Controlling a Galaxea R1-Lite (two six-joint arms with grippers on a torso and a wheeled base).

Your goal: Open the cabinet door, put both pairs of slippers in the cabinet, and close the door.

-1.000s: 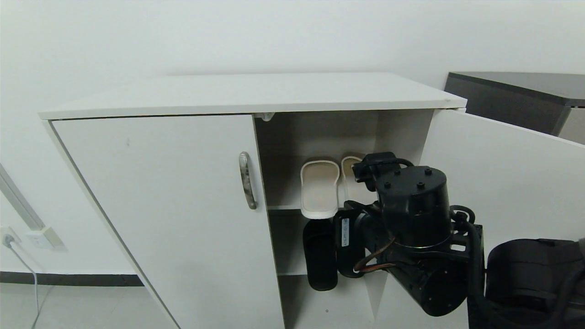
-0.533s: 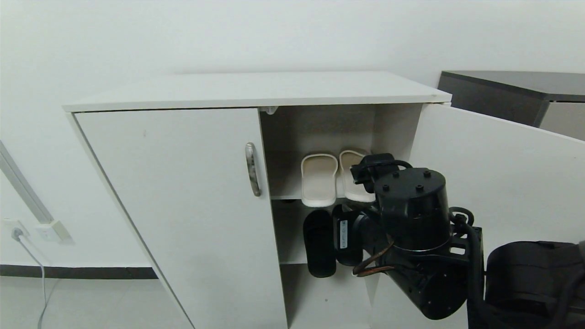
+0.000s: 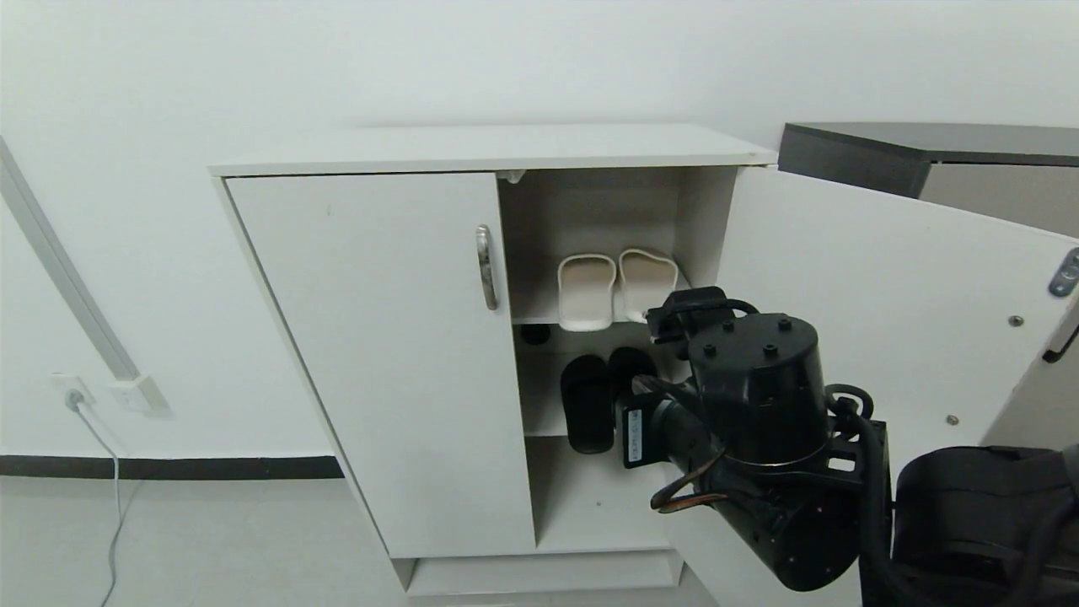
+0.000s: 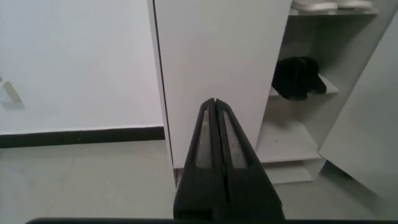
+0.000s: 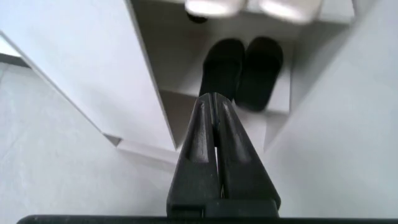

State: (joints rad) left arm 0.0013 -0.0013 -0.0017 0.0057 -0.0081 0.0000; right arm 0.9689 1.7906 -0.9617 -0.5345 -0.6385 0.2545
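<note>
My left pincer (image 4: pixel 214 104) and right pincer (image 5: pixel 215 98) are both clenched, empty. Inside the cabinet (image 3: pixel 489 148), white slippers (image 3: pixel 617 285) sit one level above black slippers (image 3: pixel 590 400), toes seemingly inward; the right door (image 3: pixel 885 287) stands open.

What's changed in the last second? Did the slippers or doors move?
The whole head view shifted: the cabinet sits farther off with its base showing, so the camera backed away, carrying the right arm back from the shelves. Nothing was gripped or released. The white slippers and black slippers kept their shelves, the right door stayed open and the left door shut. The left tool and right tool are shut.
</note>
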